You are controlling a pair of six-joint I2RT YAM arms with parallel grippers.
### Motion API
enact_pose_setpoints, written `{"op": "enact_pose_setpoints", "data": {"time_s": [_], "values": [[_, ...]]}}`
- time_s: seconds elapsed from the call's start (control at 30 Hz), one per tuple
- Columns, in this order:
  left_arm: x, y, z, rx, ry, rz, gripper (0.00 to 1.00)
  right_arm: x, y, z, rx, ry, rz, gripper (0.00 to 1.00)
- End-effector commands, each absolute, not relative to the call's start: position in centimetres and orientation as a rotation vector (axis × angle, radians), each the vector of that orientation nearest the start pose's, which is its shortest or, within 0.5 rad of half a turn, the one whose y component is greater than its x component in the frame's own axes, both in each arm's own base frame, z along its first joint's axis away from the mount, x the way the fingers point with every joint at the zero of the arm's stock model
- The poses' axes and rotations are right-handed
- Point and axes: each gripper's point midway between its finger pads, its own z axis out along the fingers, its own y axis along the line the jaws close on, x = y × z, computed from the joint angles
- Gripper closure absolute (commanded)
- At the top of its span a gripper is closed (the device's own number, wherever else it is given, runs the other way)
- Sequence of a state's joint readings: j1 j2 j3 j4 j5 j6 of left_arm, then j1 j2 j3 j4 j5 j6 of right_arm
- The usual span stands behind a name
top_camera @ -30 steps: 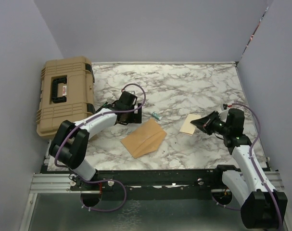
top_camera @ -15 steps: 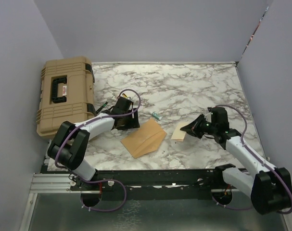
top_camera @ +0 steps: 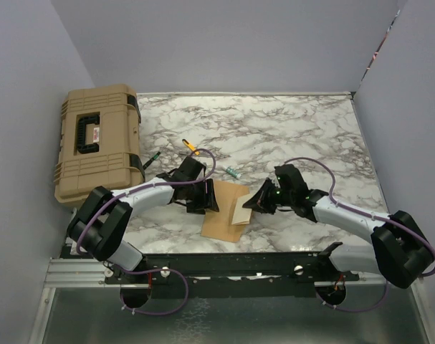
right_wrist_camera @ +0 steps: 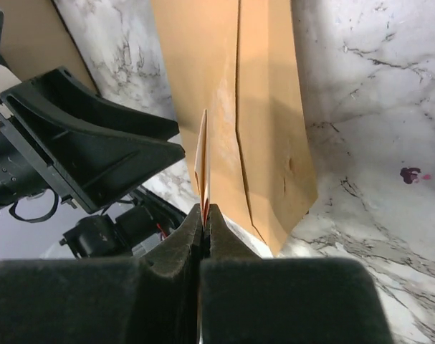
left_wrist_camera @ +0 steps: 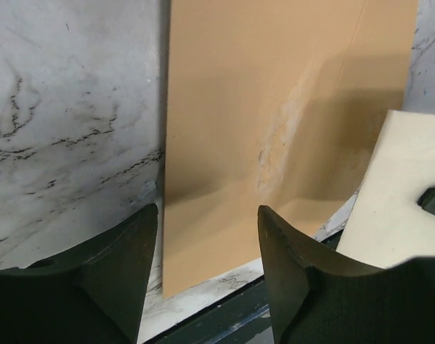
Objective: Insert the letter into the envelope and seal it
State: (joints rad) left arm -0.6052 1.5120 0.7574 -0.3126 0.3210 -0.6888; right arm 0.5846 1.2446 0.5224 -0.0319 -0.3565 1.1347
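Both were at the envelope [top_camera: 221, 223] at lower centre: the right gripper [top_camera: 251, 203] pinched the letter [top_camera: 241, 213] edge-on over it, and the left gripper [top_camera: 205, 198] was part open at its left edge. Insertion step, probably. Next, the letter needed lining up with the mouth, which was hard to see.

We see a robotics lab cell: plain lilac panels [top_camera: 224, 43] box in a marble-patterned bench [top_camera: 296, 122]. An aluminium rail [top_camera: 74, 272] fronts it; a tan hard case [top_camera: 95, 147] sits alongside.
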Motion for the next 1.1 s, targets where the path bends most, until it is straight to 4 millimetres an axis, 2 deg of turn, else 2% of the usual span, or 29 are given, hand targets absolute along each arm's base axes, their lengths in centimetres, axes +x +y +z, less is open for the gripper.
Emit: {"op": "enact_pose_setpoints", "data": {"time_s": [0.0, 0.1, 0.17, 0.33, 0.43, 0.6, 0.8, 1.07], "values": [[18.9, -23.3, 3.1, -0.015, 2.877, -0.792, 0.4, 22.7, 24.6, 7.8, 0.563, 2.467, 1.068, 0.99], [18.6, -23.1, 2.9, -0.011, 2.879, -0.79, 0.4, 23.2, 23.6, 7.4, 0.539, 2.419, 1.002, 0.99], [18.7, -23.1, 3.0, -0.013, 2.874, -0.79, 0.4, 23.3, 23.6, 7.0, 0.459, 2.41, 0.988, 0.99], [19.5, -22.9, 2.8, -0.001, 2.861, -0.737, 0.37, 23.3, 25.1, 6.1, 0.172, 2.385, 1.044, 0.99], [19.6, -22.8, 2.2, -0.023, 2.886, -0.709, 0.36, 23.3, 25.4, 5.1, 0.072, 2.409, 1.024, 0.99], [19.5, -22.4, 1.6, -0.036, 2.9, -0.679, 0.37, 23.4, 25.3, 4.4, 0.036, 2.399, 1.004, 0.99], [19.6, -22.8, 1.8, -0.042, 2.894, -0.704, 0.42, 23.3, 26.3, 3.3, 0.048, 2.441, 1.055, 0.99], [19.6, -23.0, 1.7, -0.058, 2.886, -0.721, 0.43, 23.4, 27.6, 2.4, 0.056, 2.484, 1.116, 0.99]]}}
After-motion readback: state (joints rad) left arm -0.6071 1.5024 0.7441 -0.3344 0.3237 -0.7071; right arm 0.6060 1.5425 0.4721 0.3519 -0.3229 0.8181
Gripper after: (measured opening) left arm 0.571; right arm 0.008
